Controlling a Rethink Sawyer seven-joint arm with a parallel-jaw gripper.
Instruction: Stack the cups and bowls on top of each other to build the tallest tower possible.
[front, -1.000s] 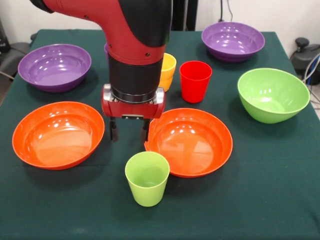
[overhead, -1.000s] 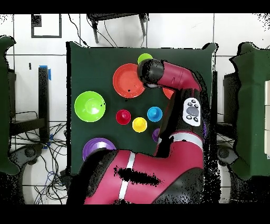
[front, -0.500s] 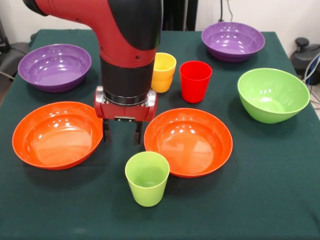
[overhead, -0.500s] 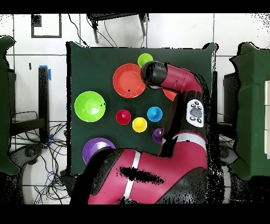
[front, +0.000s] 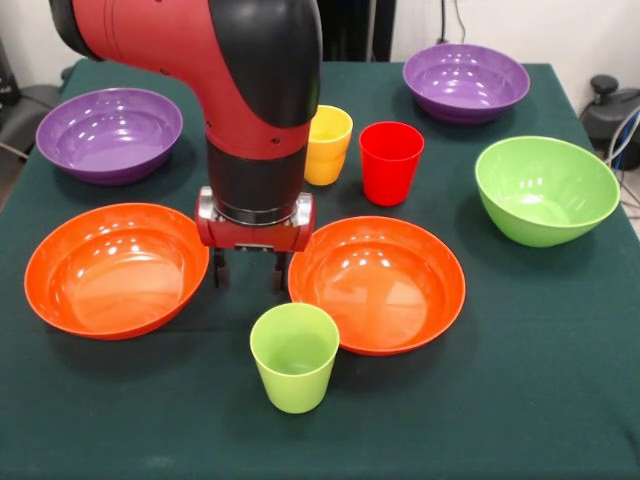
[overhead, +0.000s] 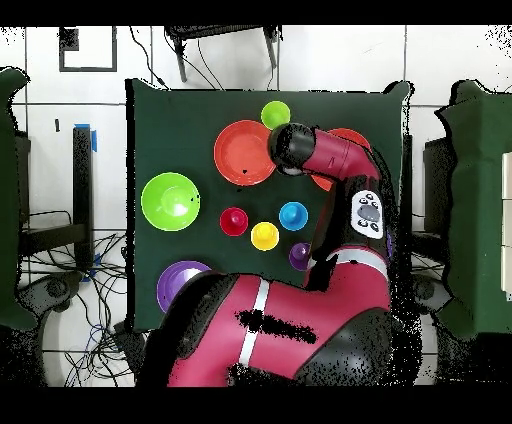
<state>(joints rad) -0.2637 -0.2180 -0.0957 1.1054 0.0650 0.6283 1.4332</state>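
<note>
Nearest you in the front view, a light green cup (front: 294, 356) stands upright on the green counter (front: 520, 400), its rim just touching the near-left edge of an orange bowl (front: 378, 283). Behind that cup you will see the hand (front: 249, 272) poised low over the counter in the gap between this bowl and a second orange bowl (front: 116, 268) on the left, both dark fingers (front: 219, 270) spread apart with nothing held between them. Nothing is stacked: every piece sits on its own. To your right lies the deeper light green bowl (front: 546, 189), well apart from the others. Farther back, a yellow cup (front: 326, 145) and a red cup (front: 390, 161) stand side by side, the yellow one partly hidden by the red-and-black arm (front: 255, 90). At the far end you have two purple bowls, one at the left (front: 109, 133) and one at the right (front: 466, 81). From the overhead view you can also pick out a blue cup (overhead: 293, 215) and a purple cup (overhead: 299, 255) beside the arm.
</note>
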